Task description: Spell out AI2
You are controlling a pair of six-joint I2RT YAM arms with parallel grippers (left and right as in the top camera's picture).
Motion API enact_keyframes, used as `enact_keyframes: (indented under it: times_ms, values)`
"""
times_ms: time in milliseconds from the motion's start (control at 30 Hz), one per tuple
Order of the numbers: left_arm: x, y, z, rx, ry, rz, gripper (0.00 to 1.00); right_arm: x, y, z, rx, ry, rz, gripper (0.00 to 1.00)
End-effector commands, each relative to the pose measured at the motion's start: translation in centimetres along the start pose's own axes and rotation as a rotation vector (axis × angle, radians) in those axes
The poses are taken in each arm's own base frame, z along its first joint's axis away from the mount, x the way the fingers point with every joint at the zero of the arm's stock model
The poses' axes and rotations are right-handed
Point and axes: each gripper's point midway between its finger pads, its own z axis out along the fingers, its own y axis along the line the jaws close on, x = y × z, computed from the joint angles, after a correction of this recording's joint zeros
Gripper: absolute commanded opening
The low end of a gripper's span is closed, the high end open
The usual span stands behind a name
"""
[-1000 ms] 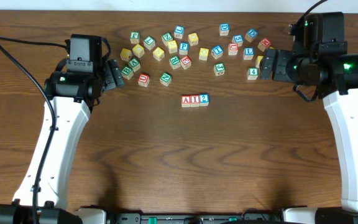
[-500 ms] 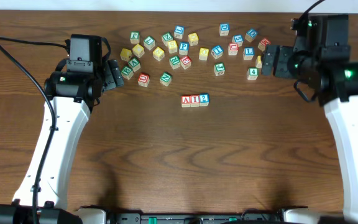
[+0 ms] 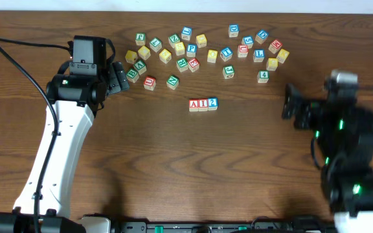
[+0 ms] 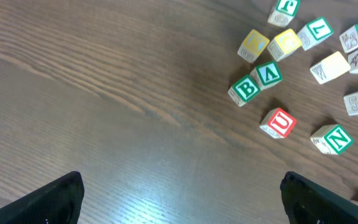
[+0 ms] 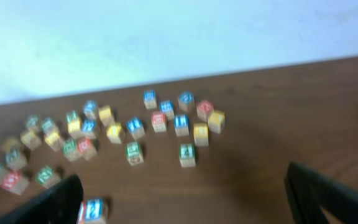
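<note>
Three blocks stand in a row mid-table: a red A block [image 3: 193,104], a red I block [image 3: 203,104] and a blue 2 block [image 3: 212,103], touching side by side. The 2 block also shows in the right wrist view [image 5: 92,210]. My left gripper [image 3: 118,77] is open and empty, left of the loose pile. My right gripper [image 3: 292,103] is open and empty, well right of the row; its wrist view is blurred.
Several loose letter blocks [image 3: 193,48] lie scattered along the table's far side, also in the left wrist view [image 4: 278,123] and the right wrist view [image 5: 135,127]. A green 4 block [image 3: 263,76] sits nearest the right arm.
My right arm has pulled back from the far right blocks toward the table's near side and tilted up. The left arm and the A, I, 2 row have not moved.
</note>
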Motion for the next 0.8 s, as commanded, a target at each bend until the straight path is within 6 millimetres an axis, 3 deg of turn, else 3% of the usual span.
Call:
enact_keyframes:
  times_ms: [0,167,300,533,767]
  values:
    - [-0.6,0.1,-0.3,-0.006,-0.015,-0.007,0.99,2.5,-0.2,-1.5,-0.025,-0.064,-0.007,0.99]
    - [-0.6,0.1,-0.3,-0.006,-0.015,-0.007,1.0,7.0,-0.9,-3.1,-0.03,-0.131,-0.008,0.99]
    - [-0.6,0.1,-0.3,-0.006,-0.015,-0.007,1.0,9.7,-1.5,-3.1,-0.031,-0.175,-0.008,0.99]
    - [-0.6,0.1,-0.3,-0.006,-0.015,-0.007,1.0,12.6,-2.0,-2.1,-0.037,-0.234,-0.008,0.99]
    - [-0.6,0.1,-0.3,-0.006,-0.015,-0.007,1.0,13.7,-2.2,-1.9,-0.036,-0.258,-0.009,0.99]
